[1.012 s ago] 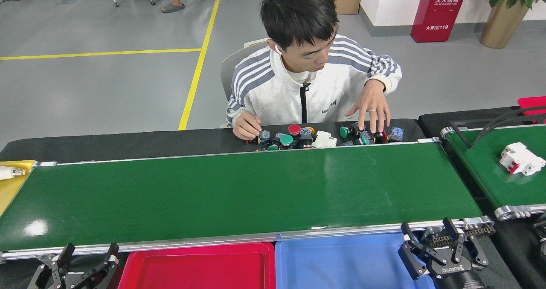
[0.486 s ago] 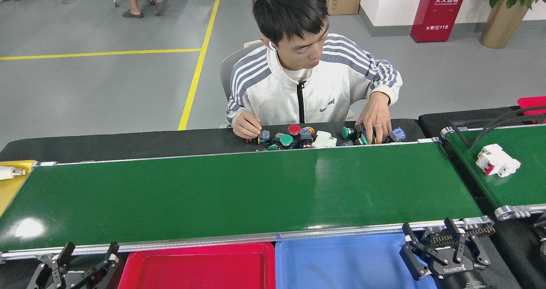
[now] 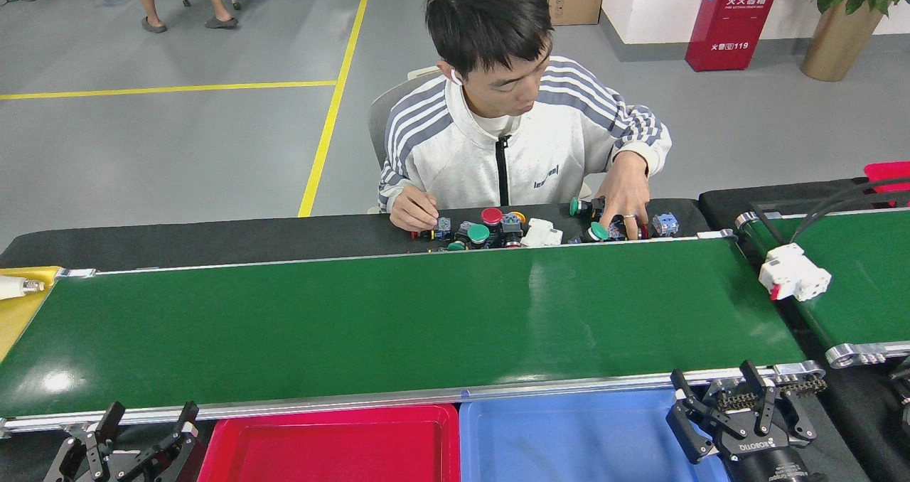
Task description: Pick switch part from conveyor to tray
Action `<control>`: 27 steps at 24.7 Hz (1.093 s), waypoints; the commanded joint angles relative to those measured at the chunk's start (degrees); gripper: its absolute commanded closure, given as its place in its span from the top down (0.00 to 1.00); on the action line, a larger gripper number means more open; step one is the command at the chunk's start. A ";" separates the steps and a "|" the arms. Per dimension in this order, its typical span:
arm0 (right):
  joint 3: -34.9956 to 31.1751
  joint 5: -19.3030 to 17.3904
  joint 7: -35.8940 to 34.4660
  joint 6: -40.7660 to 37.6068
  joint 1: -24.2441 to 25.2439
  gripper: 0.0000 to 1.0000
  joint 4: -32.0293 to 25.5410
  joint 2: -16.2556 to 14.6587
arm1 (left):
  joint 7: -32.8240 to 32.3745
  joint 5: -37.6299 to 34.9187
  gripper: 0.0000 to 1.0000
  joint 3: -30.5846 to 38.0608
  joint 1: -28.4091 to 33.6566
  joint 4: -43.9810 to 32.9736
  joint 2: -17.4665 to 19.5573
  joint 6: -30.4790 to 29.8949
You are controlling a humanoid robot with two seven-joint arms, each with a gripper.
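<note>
Left gripper (image 3: 146, 425) low at the bottom-left edge, fingers spread and pointing up. Right gripper (image 3: 718, 397) at bottom right, fingers likewise spread, holding nothing.

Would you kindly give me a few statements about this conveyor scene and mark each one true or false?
1. The main conveyor carries no part on its belt. True.
2. The white switch part lies in the blue tray. False: it sits on the smaller belt at right, at that belt's left edge.
3. Both the left gripper and right gripper are open and hold nothing. True.
4. The red tray holds a green push button. False: it holds nothing.
</note>
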 commanded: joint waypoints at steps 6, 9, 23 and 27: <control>-0.84 -0.42 0.01 0.62 -0.85 1.00 0.59 -0.67 | 0.29 0.10 1.00 0.41 -0.95 -0.82 0.71 -0.11; -2.86 -0.51 0.09 0.80 -3.31 1.00 2.52 -1.02 | 0.29 0.10 1.00 0.41 -0.95 -0.91 0.71 -0.11; -3.65 -0.69 8.79 0.27 -21.24 1.00 24.23 -5.15 | 0.29 0.10 1.00 0.23 -1.48 -0.82 0.80 -0.20; -1.11 -0.78 9.59 0.18 -21.77 1.00 24.93 -4.71 | 0.29 0.10 1.00 0.14 -2.27 -0.56 0.80 -0.20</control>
